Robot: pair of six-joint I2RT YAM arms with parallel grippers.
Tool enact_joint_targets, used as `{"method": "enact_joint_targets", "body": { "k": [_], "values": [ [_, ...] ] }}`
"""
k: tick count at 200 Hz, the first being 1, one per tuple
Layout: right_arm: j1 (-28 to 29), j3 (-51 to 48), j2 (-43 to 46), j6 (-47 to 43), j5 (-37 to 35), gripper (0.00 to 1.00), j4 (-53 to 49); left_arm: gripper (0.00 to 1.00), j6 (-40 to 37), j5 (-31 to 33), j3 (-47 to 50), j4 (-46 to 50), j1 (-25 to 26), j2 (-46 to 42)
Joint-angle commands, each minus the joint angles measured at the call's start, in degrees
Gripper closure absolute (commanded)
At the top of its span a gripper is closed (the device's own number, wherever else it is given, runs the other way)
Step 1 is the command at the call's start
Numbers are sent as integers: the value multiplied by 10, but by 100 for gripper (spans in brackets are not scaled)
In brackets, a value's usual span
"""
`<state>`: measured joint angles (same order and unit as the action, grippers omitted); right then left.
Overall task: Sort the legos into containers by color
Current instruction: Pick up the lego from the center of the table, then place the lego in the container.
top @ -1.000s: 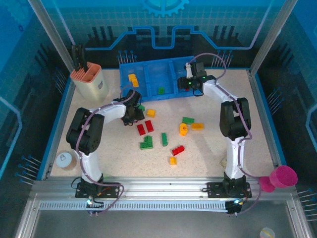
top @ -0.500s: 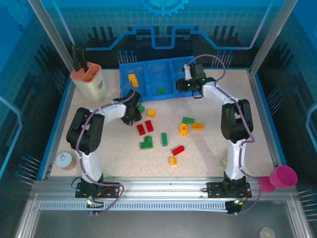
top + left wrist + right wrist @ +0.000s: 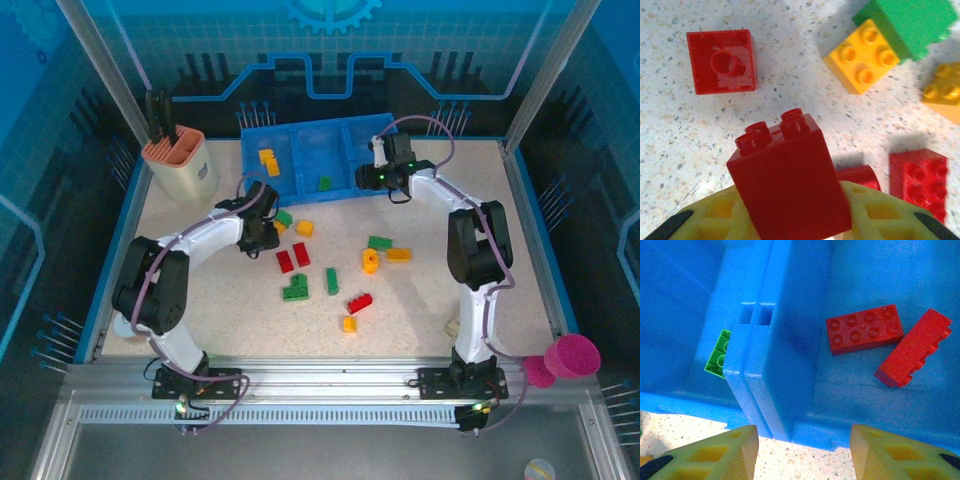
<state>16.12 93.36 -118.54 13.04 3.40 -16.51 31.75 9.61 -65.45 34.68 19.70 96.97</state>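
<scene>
1. The blue plastic three-compartment tray [image 3: 310, 128] is sitting at the far side of the speckled table [image 3: 440, 290]. Colours are collecting by compartment: yellow bricks [image 3: 268, 160] on the left, a green brick [image 3: 325, 183] in the middle, two red bricks [image 3: 865, 329] on the right.
2. The left gripper [image 3: 797, 215] is pinching a small red plastic brick [image 3: 790, 180] tight between its yellow fingers [image 3: 715, 220], studs pointing away from the wrist. It is hanging low over the table's left-middle, just in front of the tray. I'd judge this brick is heading for the right compartment.
3. The right gripper [image 3: 802, 445] is hovering at that compartment's near wall, fingers spread, gripping nothing.
4. Loose red, green and yellow bricks [image 3: 296, 290] are lying scattered mid-table, waiting for sorting.
</scene>
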Motion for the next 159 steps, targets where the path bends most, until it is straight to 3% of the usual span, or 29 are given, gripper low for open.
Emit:
{"method": "enact_joint_targets", "body": {
  "k": [1,56,107,159],
  "values": [
    [7,-19,42,3,-9,47,0,72,-34,-7,-45,54,11,-23],
    [13,-122,149,8,-35,47,-19,71,-109,2,-280,87,53,54],
    [35,-269,288,40,-78,46,-50,71,-170,-22,-559,96,82,227],
    [69,-416,403,112,-82,47,-75,70,-159,-42,-803,85,96,398]
  ]
}}
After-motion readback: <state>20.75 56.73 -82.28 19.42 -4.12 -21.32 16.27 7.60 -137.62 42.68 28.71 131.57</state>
